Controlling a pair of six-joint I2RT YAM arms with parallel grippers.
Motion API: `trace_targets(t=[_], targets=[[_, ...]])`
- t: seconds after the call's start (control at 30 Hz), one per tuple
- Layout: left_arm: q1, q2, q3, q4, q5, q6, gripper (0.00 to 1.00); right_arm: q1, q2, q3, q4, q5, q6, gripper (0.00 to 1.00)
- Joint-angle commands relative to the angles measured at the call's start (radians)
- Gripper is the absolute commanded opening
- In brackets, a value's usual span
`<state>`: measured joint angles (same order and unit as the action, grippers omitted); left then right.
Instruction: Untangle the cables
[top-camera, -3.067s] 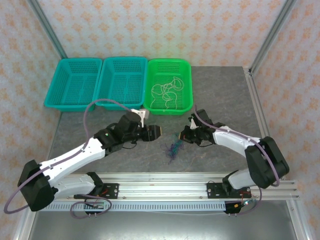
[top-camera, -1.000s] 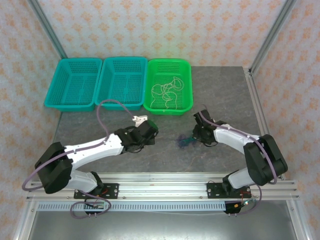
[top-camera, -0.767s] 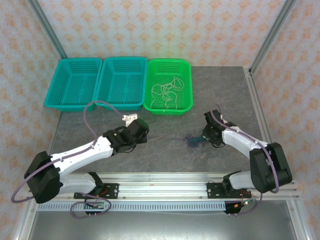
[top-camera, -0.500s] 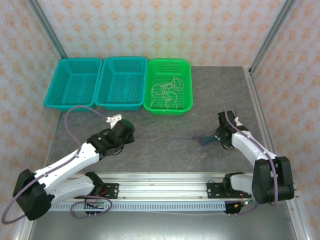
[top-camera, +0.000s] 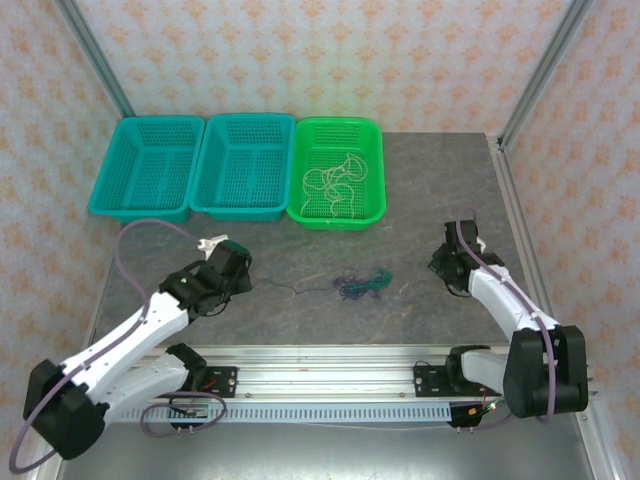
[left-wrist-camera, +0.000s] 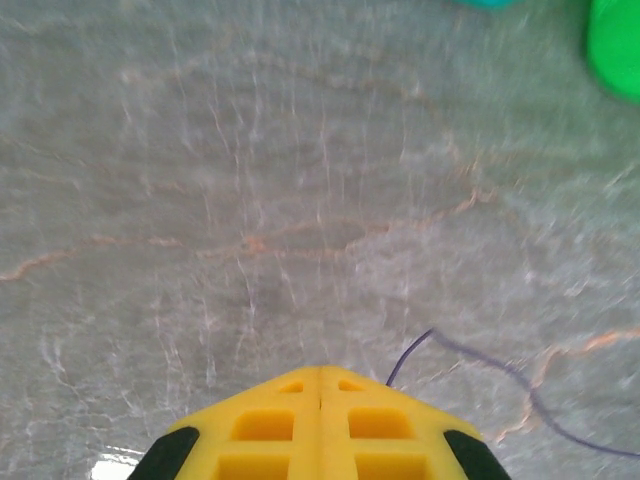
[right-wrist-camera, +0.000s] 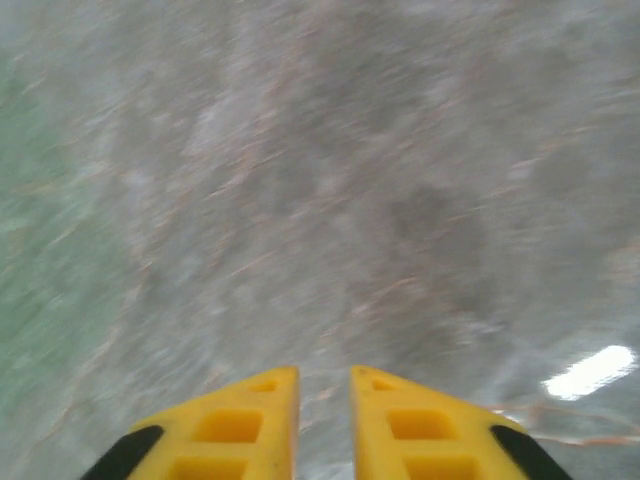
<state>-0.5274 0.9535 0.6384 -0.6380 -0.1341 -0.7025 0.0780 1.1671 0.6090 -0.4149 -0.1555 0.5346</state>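
Left gripper pinches the dark cable; right gripper, slightly parted, should grab the tangle and pull gently.

no legible text, labels or numbers

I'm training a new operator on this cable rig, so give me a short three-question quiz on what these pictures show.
1. True or false: the whitish cables lie inside the green basket.
2. The left gripper has its jaws: A) open and empty; B) shut on a thin dark cable; C) shut on a basket rim.
3. How many teal baskets stand to the left of the green one?

Key: 1 true; 2 B; 3 two.
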Motion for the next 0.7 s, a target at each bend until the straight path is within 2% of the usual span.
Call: trace_targets(t=[0.0, 0.07, 0.13, 0.17, 0.23, 0.33, 0.57, 0.67], targets=[[0.007, 0.018, -0.009, 0.019, 0.044, 0.036, 0.00, 0.076, -0.010, 0.025, 0.062, -0.204, -0.100, 0.29], [0.007, 0.002, -0.011, 0.030, 0.024, 0.034, 0.00, 0.205, -0.044, 0.035, 0.062, -0.149, -0.177, 0.40], [0.007, -0.008, -0.005, 0.038, 0.014, 0.039, 0.00, 0.298, -0.060, 0.035, 0.050, -0.071, -0.185, 0.47], [0.007, -0.009, -0.001, 0.037, 0.011, 0.041, 0.00, 0.329, -0.056, 0.035, 0.037, -0.045, -0.161, 0.52], [0.007, -0.003, 0.009, 0.032, 0.004, 0.043, 0.00, 0.394, -0.018, 0.044, 0.003, -0.019, -0.061, 0.66], [0.007, 0.008, 0.009, 0.030, -0.006, 0.036, 0.00, 0.504, 0.083, 0.070, -0.045, 0.012, 0.058, 0.74], [0.006, 0.008, 0.004, 0.041, -0.009, 0.031, 0.00, 0.591, 0.213, 0.133, 0.031, 0.020, 0.153, 0.78], [0.007, 0.007, 0.011, 0.026, -0.028, 0.029, 0.00, 0.611, 0.309, 0.196, -0.053, 0.132, 0.192, 0.73]])
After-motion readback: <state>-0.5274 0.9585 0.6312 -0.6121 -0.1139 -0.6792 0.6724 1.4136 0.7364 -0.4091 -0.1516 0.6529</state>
